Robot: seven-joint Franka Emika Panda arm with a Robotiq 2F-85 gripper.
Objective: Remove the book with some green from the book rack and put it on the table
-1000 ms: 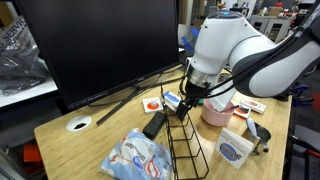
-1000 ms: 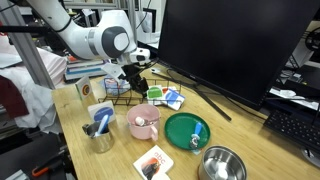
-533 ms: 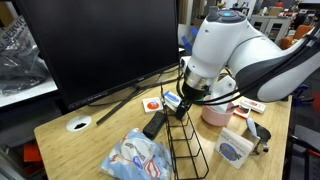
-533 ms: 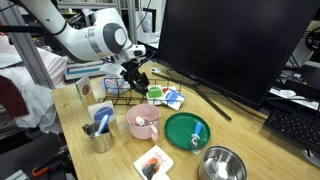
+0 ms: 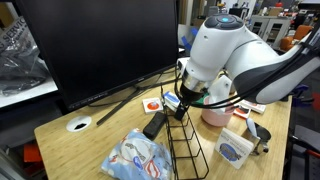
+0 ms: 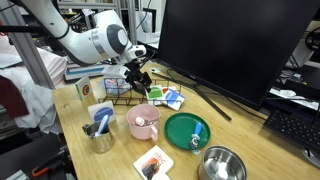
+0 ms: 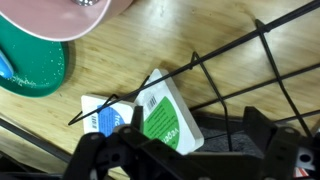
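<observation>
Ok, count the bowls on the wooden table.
2. A pink bowl stands beside the black wire rack; a shiny metal bowl sits at the front, by the round green plate. Others may be hidden from view.

Light: bright, even indoor light, seemingly from overhead
Shadows: soft and faint under the book rack on the table
Dark areas: monitor reads solid black
Wrist view: the book with some green fairly sharp; nearest wires and dark bottom edge blurred
Exterior views: coarse, fine detail lost
</observation>
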